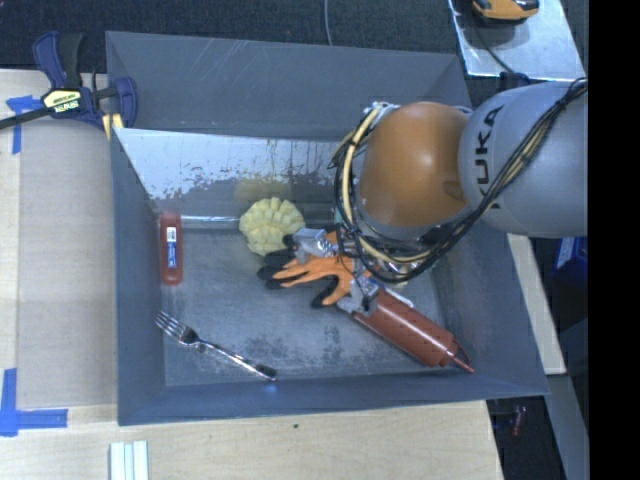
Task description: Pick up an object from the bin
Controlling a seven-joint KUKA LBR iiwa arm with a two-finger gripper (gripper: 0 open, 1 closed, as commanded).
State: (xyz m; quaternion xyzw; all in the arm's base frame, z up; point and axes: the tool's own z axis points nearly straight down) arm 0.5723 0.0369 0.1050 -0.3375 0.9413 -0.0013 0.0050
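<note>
The arm (530, 168) comes in from the right and bends down over the right half of the grey bin (135, 268). Its rounded orange cover (410, 163), ringed with yellow and black cables (350, 168), hides most of the wrist. The claw (345, 260) sits low under that cover, at the right end of an orange and black glove (300, 268) that lies crumpled near the middle of the bin floor. Whether the claw is apart, together or clamped on anything cannot be told, since the cover and cables hide it.

Just behind the glove, near the back wall, rests a pale yellow ridged lump (270, 223). A dark brown-red tube (410, 333) with a pointed red tip lies slanted along the front right of the floor, its upper end just beside the glove and the claw. By the left wall, well apart from the claw, lies a small red tube (170, 250) with a blue label. A metal fork (210, 346) lies slanted in the front left corner
</note>
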